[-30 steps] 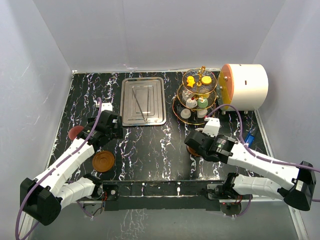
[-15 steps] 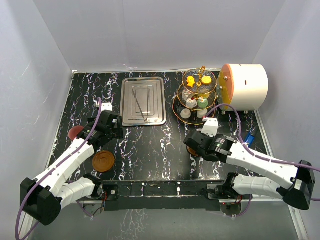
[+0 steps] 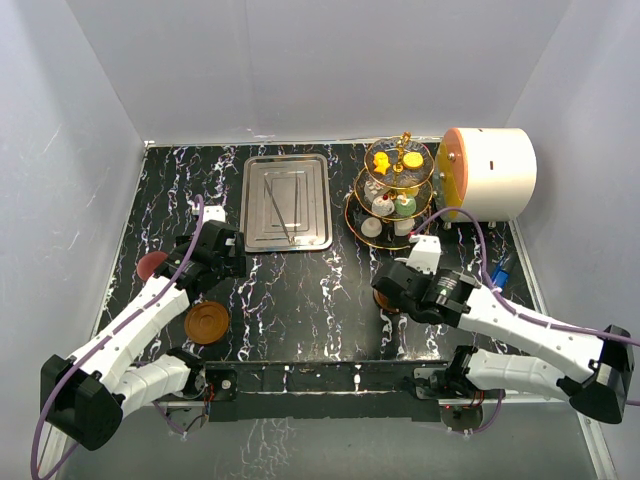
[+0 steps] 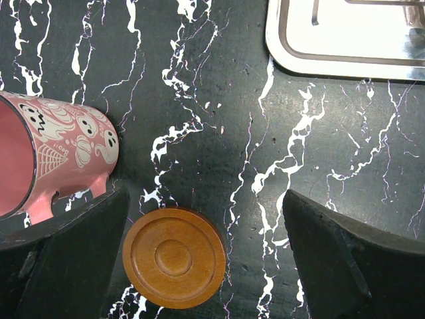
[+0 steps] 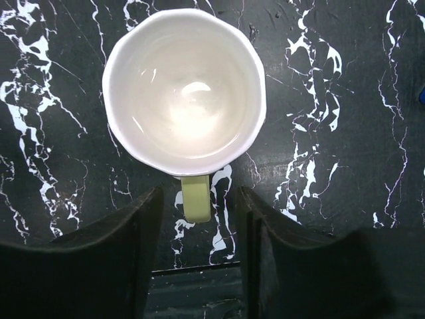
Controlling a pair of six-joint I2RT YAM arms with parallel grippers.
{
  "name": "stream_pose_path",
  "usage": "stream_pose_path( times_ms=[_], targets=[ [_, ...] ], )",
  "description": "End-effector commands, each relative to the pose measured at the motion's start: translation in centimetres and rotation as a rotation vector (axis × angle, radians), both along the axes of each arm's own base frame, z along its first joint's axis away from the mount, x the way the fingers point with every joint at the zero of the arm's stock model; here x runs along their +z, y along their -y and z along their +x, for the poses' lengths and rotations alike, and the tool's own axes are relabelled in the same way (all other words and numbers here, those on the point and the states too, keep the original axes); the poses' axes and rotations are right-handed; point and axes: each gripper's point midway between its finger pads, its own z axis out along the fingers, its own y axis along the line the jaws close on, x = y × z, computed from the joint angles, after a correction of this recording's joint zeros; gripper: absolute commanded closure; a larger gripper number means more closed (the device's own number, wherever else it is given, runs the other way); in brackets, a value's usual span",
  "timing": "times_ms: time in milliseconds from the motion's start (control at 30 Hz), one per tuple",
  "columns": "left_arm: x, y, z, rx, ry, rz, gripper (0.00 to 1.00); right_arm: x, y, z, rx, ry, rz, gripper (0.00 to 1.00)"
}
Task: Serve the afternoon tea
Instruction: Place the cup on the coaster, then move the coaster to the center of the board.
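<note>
**Right jaws loose around cream cup handle; left jaws wide over saucer**

Right gripper [image 5: 199, 197]: fingers [image 5: 143, 226] parted, one on each side of the handle [image 5: 196, 199], with dark table showing in both gaps. Not pinching. The cream cup [image 5: 184, 93] stands upright and empty, mouth up, its handle turned to the near side. My reading is that this lets the jaws close on or free it without tipping the cup. It sits right of centre, on the near side of the three-tier stand [image 3: 398, 190], which holds the small cakes.

Right arm: wrist pointing down at a slant, forearm running low from an elbow out at the near right.

Left gripper [image 4: 206, 266]: spread fully, holding nothing, hanging above the brown saucer [image 4: 174, 257]. The maroon cup [image 4: 53, 159] stands upright just left of the saucer.

Left arm: stretched from the near-left base, wrist facing down.

Steel tray [image 3: 287, 200] lies far, centre-left.
</note>
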Motion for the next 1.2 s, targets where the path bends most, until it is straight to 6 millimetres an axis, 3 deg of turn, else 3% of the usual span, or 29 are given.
stream_pose_path(
  times_ms=[0,133,300,533,633,800,900,1000,1167],
  targets=[
    [1.5,0.1,0.6,0.000,0.034,-0.013,0.01,3.6,-0.4,0.8,-0.020,0.084,0.089,0.51],
    [1.4,0.1,0.5,0.003,0.034,-0.017,0.01,6.2,-1.0,1.0,0.000,0.134,0.170,0.39],
    [1.0,0.4,-0.1,0.014,0.010,-0.046,0.01,10.3,-1.9,1.4,0.036,0.223,0.288,0.32],
    [-2.2,3.2,-3.6,0.130,-0.174,-0.280,0.01,16.8,-4.8,2.6,0.182,0.360,0.405,0.22],
    [-3.8,2.8,-5.3,0.229,-0.226,-0.305,0.01,17.5,-7.1,3.1,0.267,0.356,0.413,0.18],
    [-4.5,2.9,-6.2,0.335,-0.254,-0.351,0.01,16.4,-10.2,3.7,0.362,0.316,0.406,0.12],
    [-5.8,2.8,-7.2,0.380,-0.286,-0.361,0.01,15.7,-11.4,3.9,0.392,0.306,0.410,0.02],
    [-7.5,2.4,-7.9,0.407,-0.308,-0.350,0.01,15.7,-12.0,4.1,0.405,0.311,0.427,0.02],
    [-8.8,2.6,-7.5,0.403,-0.307,-0.350,0.01,16.3,-12.2,4.4,0.407,0.345,0.445,0.02]
  ],
)
